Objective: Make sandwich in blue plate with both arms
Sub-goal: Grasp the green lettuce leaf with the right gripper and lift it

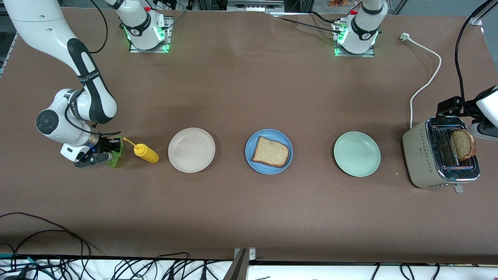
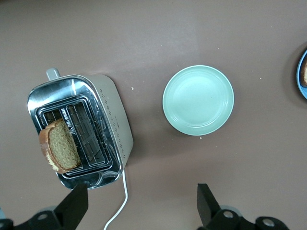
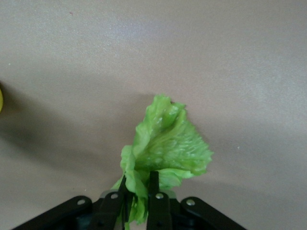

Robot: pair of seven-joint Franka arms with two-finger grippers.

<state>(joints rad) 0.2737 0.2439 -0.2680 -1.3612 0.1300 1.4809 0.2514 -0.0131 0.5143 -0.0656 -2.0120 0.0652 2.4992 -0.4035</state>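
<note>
One brown bread slice (image 1: 271,152) lies on the blue plate (image 1: 256,139) at the middle of the table. A second slice (image 1: 463,145) stands up out of the toaster (image 1: 428,163); it also shows in the left wrist view (image 2: 60,146). My right gripper (image 1: 111,149) is closing on a crinkled green lettuce leaf (image 1: 116,155), low over the table at the right arm's end. In the right wrist view the leaf (image 3: 168,143) sticks out past the gripper (image 3: 140,189). My left gripper (image 1: 451,107) is open and empty (image 2: 141,206), up over the toaster's white cord (image 2: 120,201).
A yellow squeeze bottle (image 1: 146,153) lies beside the lettuce. A beige plate (image 1: 191,149) sits between the bottle and the blue plate. A pale green plate (image 1: 356,153) sits between the blue plate and the toaster. The cord (image 1: 428,81) runs toward the left arm's base.
</note>
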